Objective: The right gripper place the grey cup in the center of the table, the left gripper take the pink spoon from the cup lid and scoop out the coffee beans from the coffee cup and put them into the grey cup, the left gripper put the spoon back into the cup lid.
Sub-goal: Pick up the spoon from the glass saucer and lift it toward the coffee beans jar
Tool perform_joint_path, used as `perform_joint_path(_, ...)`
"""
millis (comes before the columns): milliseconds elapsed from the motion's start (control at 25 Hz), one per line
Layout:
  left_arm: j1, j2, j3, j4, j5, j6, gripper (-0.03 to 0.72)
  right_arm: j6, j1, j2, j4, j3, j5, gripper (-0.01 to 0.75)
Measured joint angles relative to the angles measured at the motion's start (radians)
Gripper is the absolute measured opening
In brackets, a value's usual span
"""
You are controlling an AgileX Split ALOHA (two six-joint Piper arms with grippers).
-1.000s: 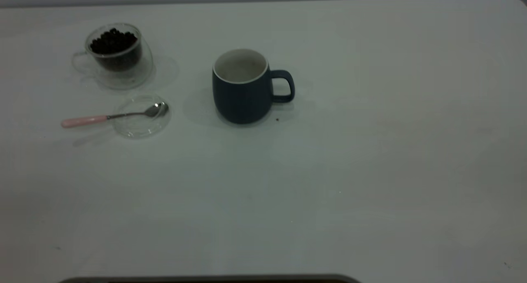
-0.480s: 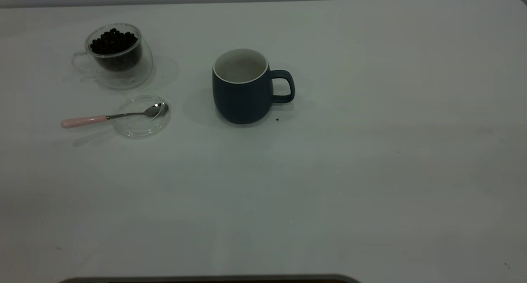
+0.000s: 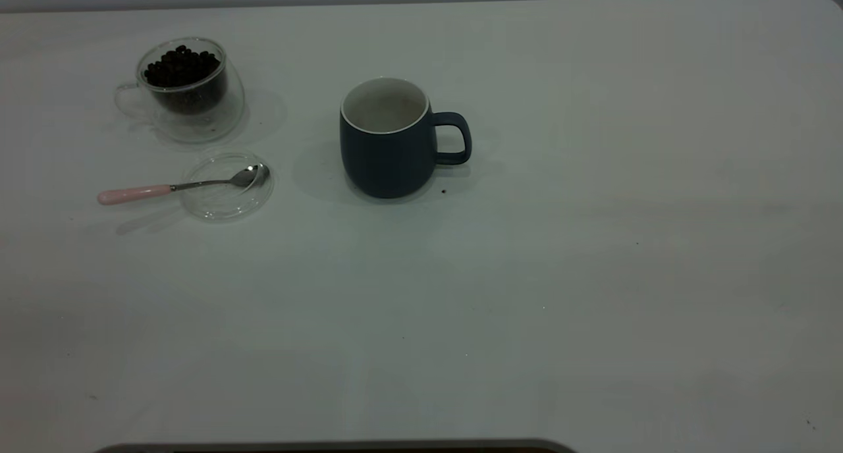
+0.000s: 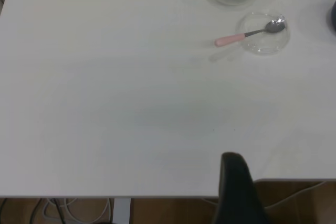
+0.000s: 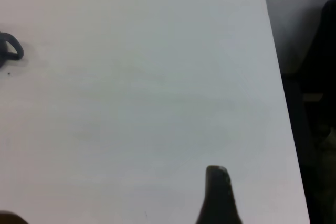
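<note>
White table, setting unclear

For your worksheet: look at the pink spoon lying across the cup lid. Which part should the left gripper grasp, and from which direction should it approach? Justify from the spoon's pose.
Probably the pink handle of the pink spoon. It juts out past the rim of the cup lid on the side away from the grey cup, while the bowl lies inside the lid. Coming down from above, jaws straddling the handle, should avoid the glass.
</note>
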Motion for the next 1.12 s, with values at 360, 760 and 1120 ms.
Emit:
perform_joint_path(360, 0.0, 0.0, 0.0, 0.0, 0.0, 0.003, 0.513, -0.004, 0.0, 0.0, 0.068, 0.142, -0.101, 0.591)
perform_joint_path(760, 0.0, 0.0, 0.0, 0.0, 0.0, 0.003, 0.513, -0.03, -0.002, 0.0, 0.086, 0.142, -0.104, 0.591)
perform_joint_path(1120, 0.0, 0.0, 0.0, 0.0, 0.0, 0.003, 0.513, -0.034, -0.003, 0.0, 0.101, 0.142, -0.104, 0.591)
